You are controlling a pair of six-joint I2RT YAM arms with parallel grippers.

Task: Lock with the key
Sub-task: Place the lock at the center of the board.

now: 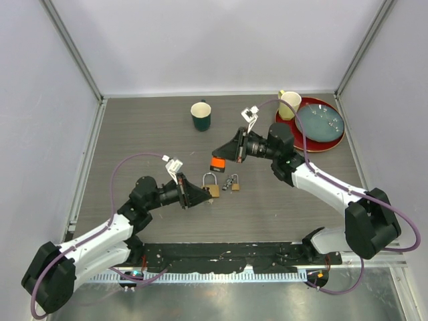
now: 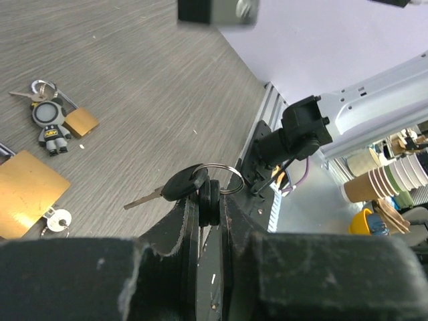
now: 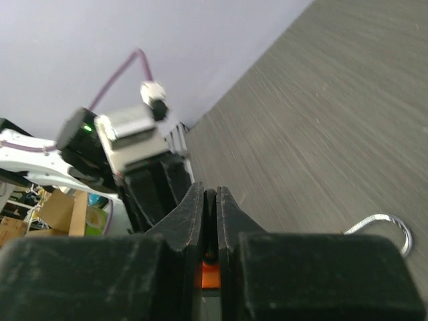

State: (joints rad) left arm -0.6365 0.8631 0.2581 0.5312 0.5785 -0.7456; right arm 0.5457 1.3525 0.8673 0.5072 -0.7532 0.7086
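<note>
Grip makes sense: your left gripper (image 2: 208, 198) is clamped tight on the black-headed silver key (image 2: 175, 188) by its head, while the blade of a second key on the ring pokes out free, aimed toward the big brass padlock (image 2: 27, 194) lying just beside it. Your right gripper (image 3: 209, 197) is pinched closed on a small orange-and-black block (image 1: 217, 164), near that padlock.
</note>
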